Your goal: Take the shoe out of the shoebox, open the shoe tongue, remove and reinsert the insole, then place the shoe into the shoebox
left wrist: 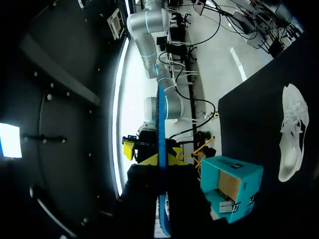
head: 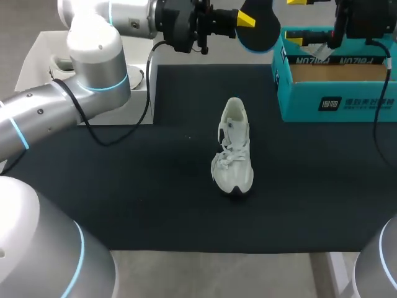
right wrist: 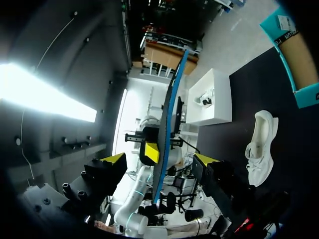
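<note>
The black desk (head: 124, 186) carries the open teal shoebox (head: 338, 105), which sits below the right fingers (right wrist: 113, 160). The white shoe (head: 234, 149) stands on its sole on the desk, outside the box, below both sets of fingers and well apart from them. The dark blue insole (head: 257, 28) is up in the air, pinched at one end by the closed left fingers (head: 246, 20). It stands edge-on just beyond the tips of the right fingers, which are spread wide and touch neither face.

White lettering on the shoebox (head: 298, 107) cannot be read.
</note>
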`<state>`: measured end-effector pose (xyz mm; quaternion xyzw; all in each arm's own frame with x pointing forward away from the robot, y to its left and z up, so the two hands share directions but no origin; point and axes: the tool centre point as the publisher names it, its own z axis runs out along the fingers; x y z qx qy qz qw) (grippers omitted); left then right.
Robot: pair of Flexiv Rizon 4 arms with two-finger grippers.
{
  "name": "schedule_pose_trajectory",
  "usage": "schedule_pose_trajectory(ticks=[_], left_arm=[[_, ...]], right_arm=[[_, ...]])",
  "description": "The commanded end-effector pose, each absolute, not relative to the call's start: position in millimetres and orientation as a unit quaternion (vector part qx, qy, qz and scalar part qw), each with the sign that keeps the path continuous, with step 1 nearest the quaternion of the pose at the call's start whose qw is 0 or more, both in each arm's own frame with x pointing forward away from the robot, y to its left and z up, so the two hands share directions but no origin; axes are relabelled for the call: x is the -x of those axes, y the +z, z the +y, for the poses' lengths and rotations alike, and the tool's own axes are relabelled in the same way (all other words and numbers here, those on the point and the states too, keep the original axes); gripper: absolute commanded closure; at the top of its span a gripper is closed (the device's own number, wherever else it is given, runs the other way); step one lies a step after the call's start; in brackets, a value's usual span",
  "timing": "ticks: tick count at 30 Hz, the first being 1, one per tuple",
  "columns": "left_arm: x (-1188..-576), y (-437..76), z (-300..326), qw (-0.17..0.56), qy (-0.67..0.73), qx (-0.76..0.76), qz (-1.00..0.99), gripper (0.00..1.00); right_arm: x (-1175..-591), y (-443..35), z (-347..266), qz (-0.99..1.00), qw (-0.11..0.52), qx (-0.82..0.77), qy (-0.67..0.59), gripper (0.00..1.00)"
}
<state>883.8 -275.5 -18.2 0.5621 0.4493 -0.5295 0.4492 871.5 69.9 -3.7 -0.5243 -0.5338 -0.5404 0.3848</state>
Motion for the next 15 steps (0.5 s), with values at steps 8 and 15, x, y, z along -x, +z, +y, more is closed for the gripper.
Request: schedule_pose_trajectory(ticks=[8, 15], left_arm=[[-893, -19, -285, 0.469, -0.513, -0.571, 0.437, 1.00], [-895, -18, -290, 0.474, -0.512, -0.570, 0.432, 1.00]], right_arm=[[-882, -8, 86, -0.548, 0.389, 0.526, -0.522, 0.66], [-882, -10, 91, -0.550, 0.392, 0.524, -0.519, 0.73]])
